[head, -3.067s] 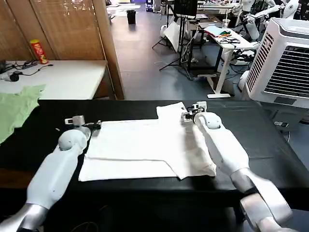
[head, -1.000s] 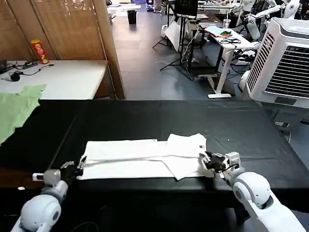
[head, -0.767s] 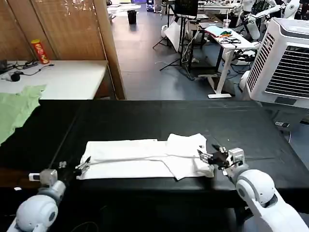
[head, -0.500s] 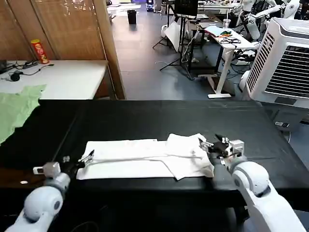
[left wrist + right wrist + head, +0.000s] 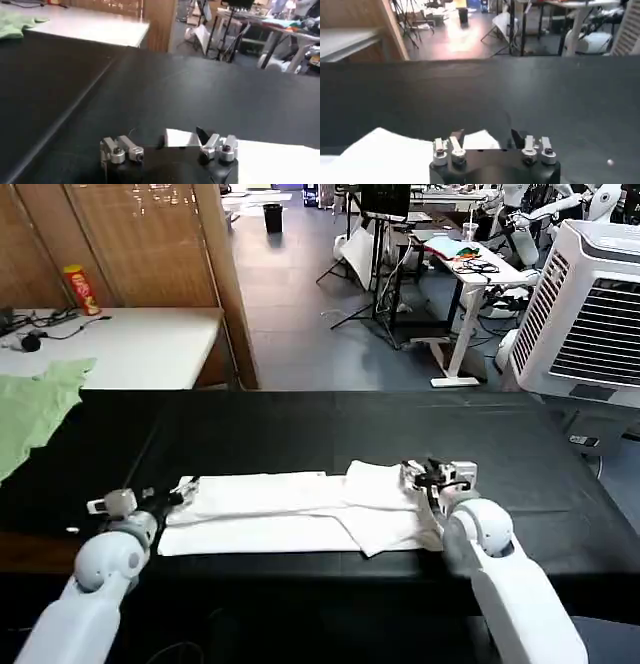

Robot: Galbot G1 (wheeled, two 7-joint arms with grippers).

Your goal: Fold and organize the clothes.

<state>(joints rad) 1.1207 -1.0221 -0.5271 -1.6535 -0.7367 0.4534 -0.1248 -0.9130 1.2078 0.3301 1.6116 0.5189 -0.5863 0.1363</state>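
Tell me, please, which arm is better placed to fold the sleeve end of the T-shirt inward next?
Probably the right: the right gripper, open, is down at the edge of the T-shirt's bunched sleeve end, while the left gripper is at the opposite end.

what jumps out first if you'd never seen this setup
A white T-shirt, folded into a long strip, lies across the near side of the black table. The left gripper sits open at its left end and the right gripper open at its right end. Further off, a light green garment lies at the far left and a big white air cooler stands to the right.
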